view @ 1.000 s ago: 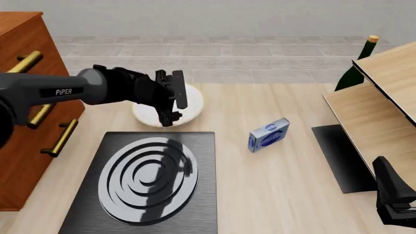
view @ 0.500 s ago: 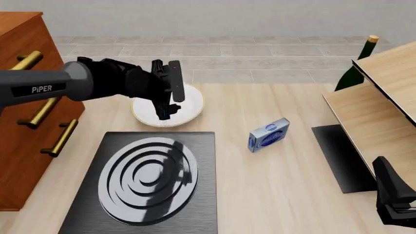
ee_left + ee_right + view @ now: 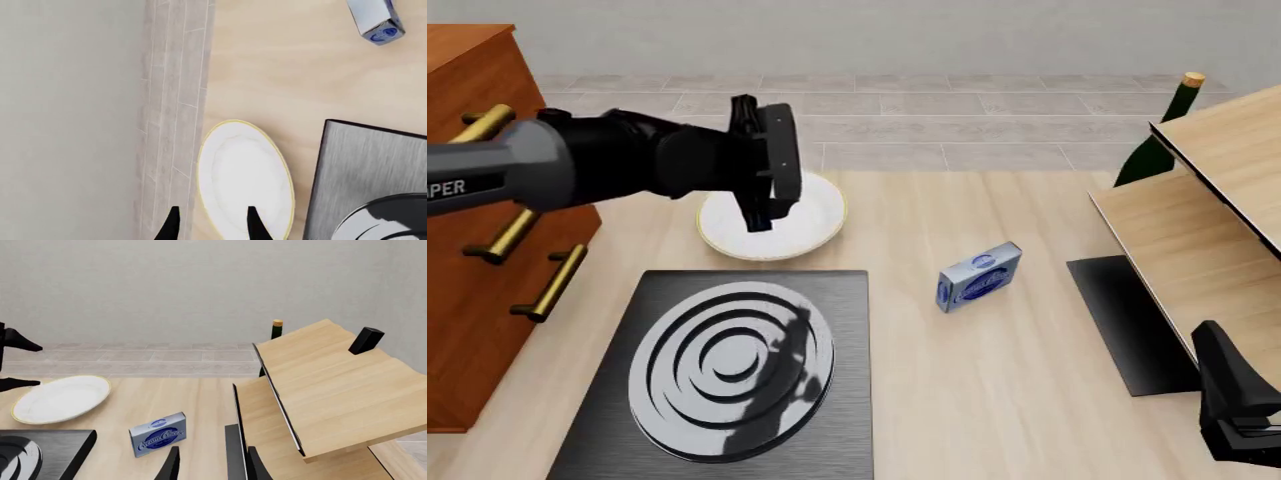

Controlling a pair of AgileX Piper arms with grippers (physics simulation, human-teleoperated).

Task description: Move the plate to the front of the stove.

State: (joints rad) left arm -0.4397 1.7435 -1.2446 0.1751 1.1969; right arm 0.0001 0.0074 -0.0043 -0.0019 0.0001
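The white plate (image 3: 807, 222) with its thin gold rim lies flat on the table just beyond the stove (image 3: 843, 300), a black slab with a grey ringed burner. My left gripper (image 3: 774, 200) hovers over the plate's left part, turned sideways and open. In the left wrist view the gripper (image 3: 212, 225) straddles the rim of the plate (image 3: 243, 175), with the stove (image 3: 363, 165) beside it. Whether a finger touches the plate I cannot tell. My right gripper (image 3: 1225, 395) rests at the front right, open and holding nothing. The right wrist view shows the plate (image 3: 61, 399).
A blue cream cheese box (image 3: 978, 277) stands right of the stove. A narrow black mat (image 3: 1128, 325) lies under a tilted wooden shelf (image 3: 1208, 210), with a green bottle (image 3: 1158, 145) behind it. A wooden drawer cabinet (image 3: 481, 250) stands at the left.
My left gripper has risen and drawn back toward the far left over the plate. Its shadow slid down the burner. The plate and the right arm stayed put.
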